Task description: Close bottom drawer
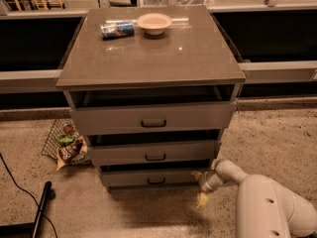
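Observation:
A grey cabinet has three flat-fronted drawers, each with a small dark pull handle. All three stand slightly open, with dark gaps above their fronts. The bottom drawer [153, 178] is the slimmest and lowest, just above the floor. My gripper [202, 187] sits low at the right end of the bottom drawer's front, beside the cabinet's lower right corner. The white arm [267, 207] reaches in from the lower right.
On the cabinet top [153, 53] lie a can on its side [117, 29] and a shallow bowl [154, 22]. A wire basket with snack packets [67, 145] sits on the floor at the left. A black cable and dark bar [39, 209] lie bottom left.

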`<action>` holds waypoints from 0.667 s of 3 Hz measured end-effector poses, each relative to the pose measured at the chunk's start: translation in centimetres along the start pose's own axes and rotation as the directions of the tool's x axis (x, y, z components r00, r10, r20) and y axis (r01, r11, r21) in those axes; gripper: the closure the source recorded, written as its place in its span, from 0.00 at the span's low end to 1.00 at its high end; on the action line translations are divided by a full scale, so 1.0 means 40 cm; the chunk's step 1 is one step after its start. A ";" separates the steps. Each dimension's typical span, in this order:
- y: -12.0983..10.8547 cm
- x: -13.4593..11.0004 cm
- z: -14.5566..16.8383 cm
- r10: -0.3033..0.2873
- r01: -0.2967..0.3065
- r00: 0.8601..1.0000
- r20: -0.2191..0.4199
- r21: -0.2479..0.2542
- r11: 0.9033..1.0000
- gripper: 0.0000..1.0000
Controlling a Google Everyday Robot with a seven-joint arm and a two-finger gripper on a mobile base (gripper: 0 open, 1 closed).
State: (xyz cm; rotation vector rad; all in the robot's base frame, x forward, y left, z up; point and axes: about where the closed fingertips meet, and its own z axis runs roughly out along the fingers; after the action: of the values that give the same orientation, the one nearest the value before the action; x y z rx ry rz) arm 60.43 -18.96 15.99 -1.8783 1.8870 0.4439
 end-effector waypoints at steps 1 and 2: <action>0.013 -0.022 -0.018 -0.031 0.032 0.999 0.040 -0.020 0.999 0.00; 0.075 -0.083 -0.062 -0.113 0.120 0.989 0.092 -0.077 0.990 0.00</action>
State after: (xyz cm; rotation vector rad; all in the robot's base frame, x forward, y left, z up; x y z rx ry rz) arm 57.19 -17.33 19.58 -1.9762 1.7159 0.5635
